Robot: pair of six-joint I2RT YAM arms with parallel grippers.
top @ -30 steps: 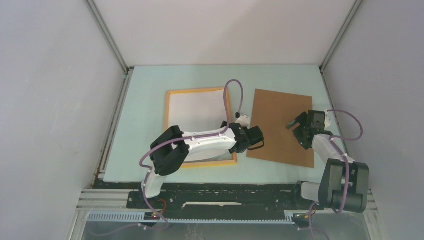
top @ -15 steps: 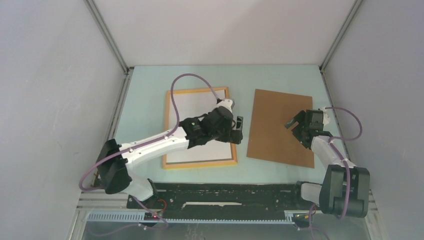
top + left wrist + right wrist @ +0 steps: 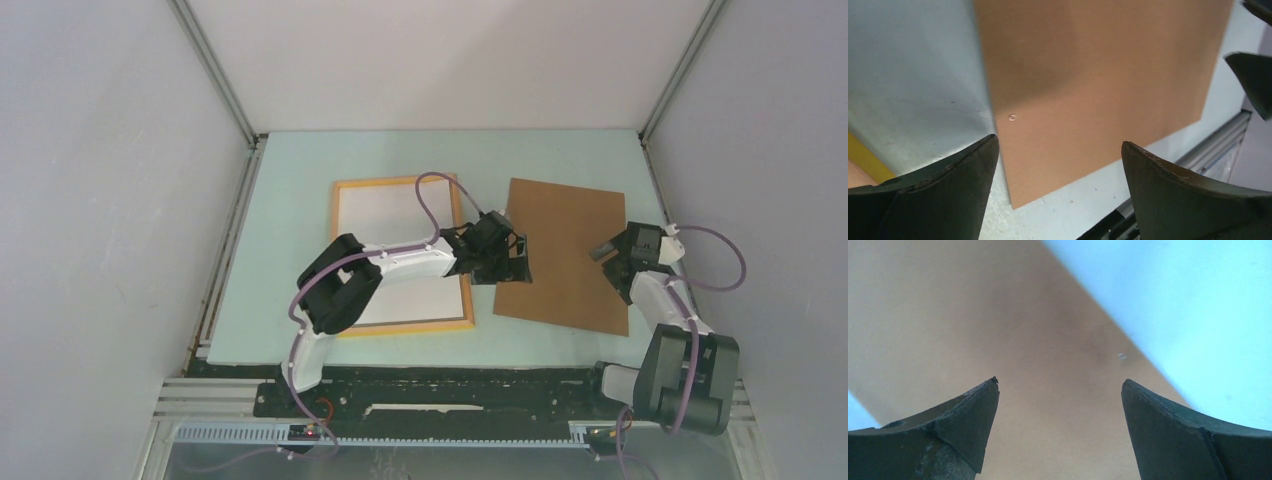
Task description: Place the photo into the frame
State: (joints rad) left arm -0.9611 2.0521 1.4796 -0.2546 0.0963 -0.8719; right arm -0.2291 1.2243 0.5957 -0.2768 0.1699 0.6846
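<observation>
White paper inside orange-yellow wood: where is the photo [image 3: 385, 220]?

Blank side up, it lies flat within the frame [image 3: 420, 326], on the left half of the pale green table [image 3: 290, 200].

And the arms?

Both hover over the brown backing board [image 3: 565, 225], just right of the frame. The left gripper [image 3: 515, 265] hangs above its near-left corner, jaws spread wide, grasping nothing. The right gripper [image 3: 605, 252] hangs near its right edge, jaws likewise spread and empty.
</observation>
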